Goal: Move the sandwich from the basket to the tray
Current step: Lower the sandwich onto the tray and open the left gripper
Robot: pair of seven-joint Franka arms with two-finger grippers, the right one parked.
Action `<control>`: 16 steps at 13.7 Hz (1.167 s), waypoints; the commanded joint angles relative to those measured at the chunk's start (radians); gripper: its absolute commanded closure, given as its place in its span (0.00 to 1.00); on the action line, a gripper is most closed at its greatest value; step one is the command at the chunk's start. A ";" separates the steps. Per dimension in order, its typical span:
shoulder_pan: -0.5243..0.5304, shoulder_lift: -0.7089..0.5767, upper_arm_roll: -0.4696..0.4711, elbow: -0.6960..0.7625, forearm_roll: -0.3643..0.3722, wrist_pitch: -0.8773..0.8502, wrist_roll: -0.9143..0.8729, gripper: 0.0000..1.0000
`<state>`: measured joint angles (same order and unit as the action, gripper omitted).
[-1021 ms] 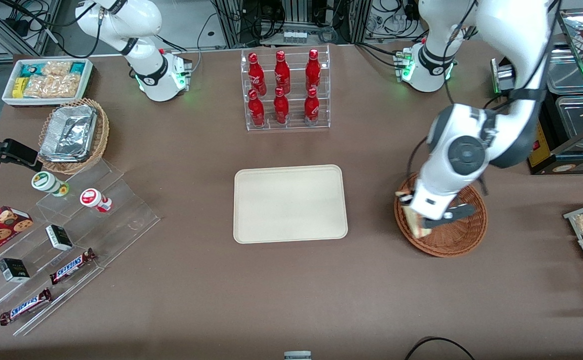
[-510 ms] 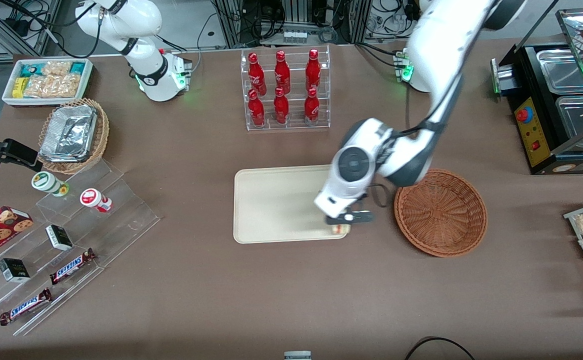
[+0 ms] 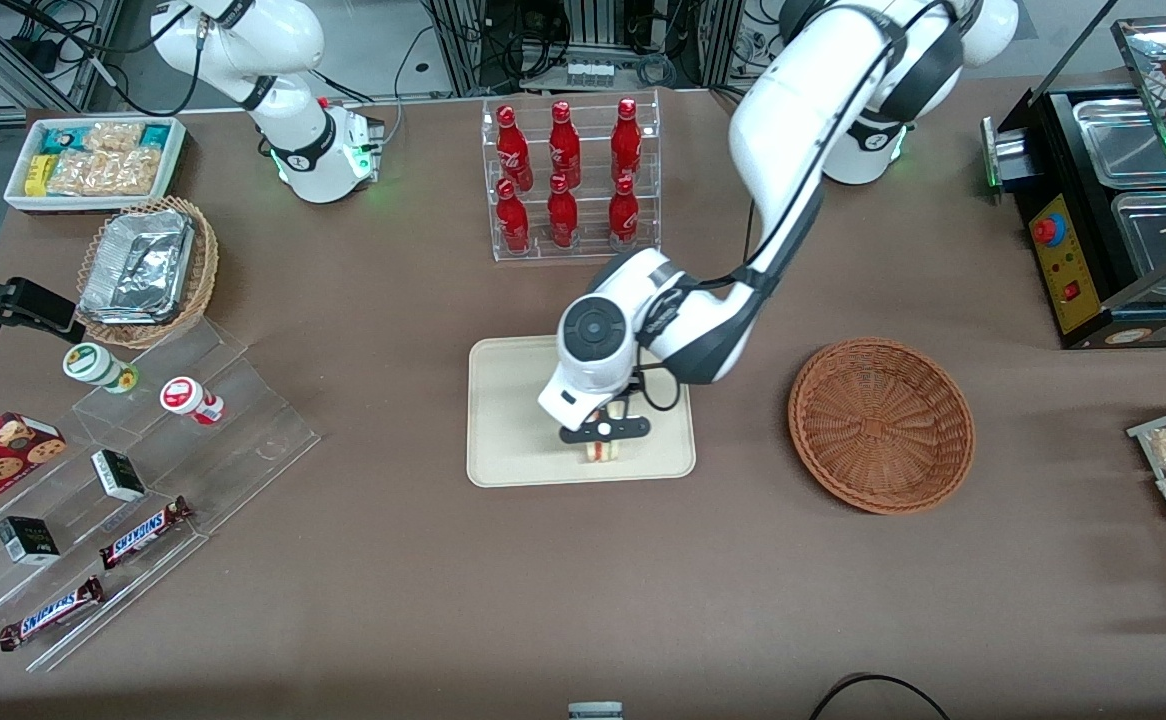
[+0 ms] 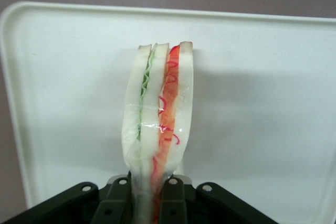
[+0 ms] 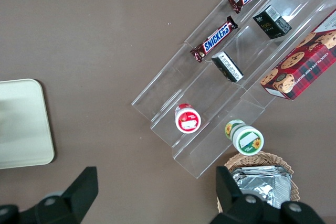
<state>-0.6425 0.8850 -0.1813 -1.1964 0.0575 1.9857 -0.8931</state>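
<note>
Sandwich (image 4: 157, 129) is pinched upright in the closed gripper (image 3: 603, 432) above the tray (image 3: 513, 400); nothing lies in the basket (image 3: 881, 424).

Even bright overhead light, soft shadows, sharp front view, slightly dim wrist close-up

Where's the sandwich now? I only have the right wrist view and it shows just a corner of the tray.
Observer: The gripper holds the sandwich over the tray, near the tray's edge closest to the front camera.
Operator: Is the grip secure?
Observer: In the left wrist view the fingers pinch the sandwich's narrow end, cut edge facing the camera.
Operator: Anything left in the basket?
Observer: No, the basket is empty, beside the tray toward the working arm's end.
</note>
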 commanded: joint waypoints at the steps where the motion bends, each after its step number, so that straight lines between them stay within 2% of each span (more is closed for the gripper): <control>1: -0.035 0.046 0.010 0.086 -0.013 -0.042 -0.053 1.00; 5: -0.042 0.072 0.005 0.086 -0.019 -0.019 -0.110 1.00; 6: -0.042 0.071 0.003 0.086 -0.034 -0.018 -0.115 0.39; 7: -0.042 0.065 0.005 0.086 -0.034 -0.018 -0.115 0.00; 11: -0.029 0.000 0.009 0.084 -0.027 -0.041 -0.101 0.00; 14: -0.025 -0.075 0.019 0.084 -0.016 -0.141 -0.064 0.00; 16: -0.025 -0.132 0.081 0.078 -0.018 -0.240 -0.060 0.00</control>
<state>-0.6661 0.8250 -0.1568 -1.0927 0.0388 1.8229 -0.9765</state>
